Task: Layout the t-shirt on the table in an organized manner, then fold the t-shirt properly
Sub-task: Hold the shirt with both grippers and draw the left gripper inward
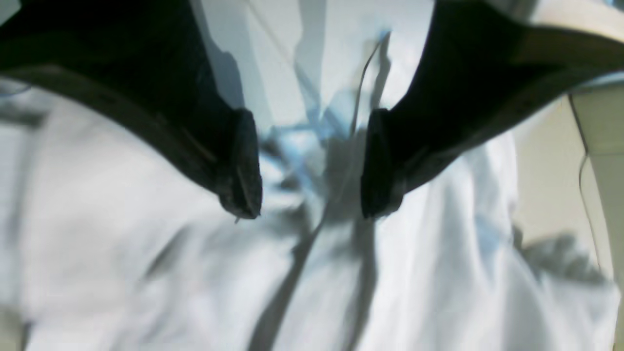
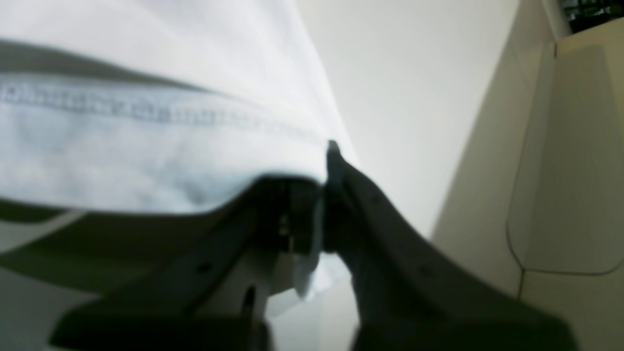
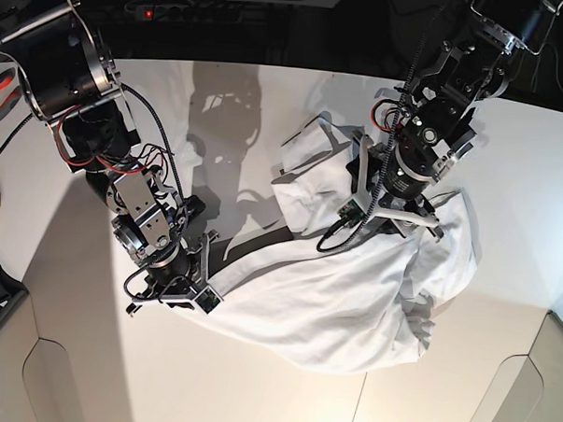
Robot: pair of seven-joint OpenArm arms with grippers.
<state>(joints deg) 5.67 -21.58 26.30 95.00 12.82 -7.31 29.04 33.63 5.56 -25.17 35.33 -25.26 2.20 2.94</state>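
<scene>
**Shirt bunched mid-table, one edge pinched**

The table (image 3: 267, 108) fills the base view. Across its centre and right lies the t-shirt (image 3: 352, 298), crumpled (one sleeve flipped toward upper centre). At lower left the right gripper (image 3: 201, 296) is clamped on the shirt's hemmed edge, cloth caught between its closed jaws. At upper right the left gripper (image 1: 312, 163) hangs over rumpled fabric, jaws partly open, the cloth beneath them.

Robot lab: two arms (image 3: 141, 214), table (image 3: 255, 397)
</scene>
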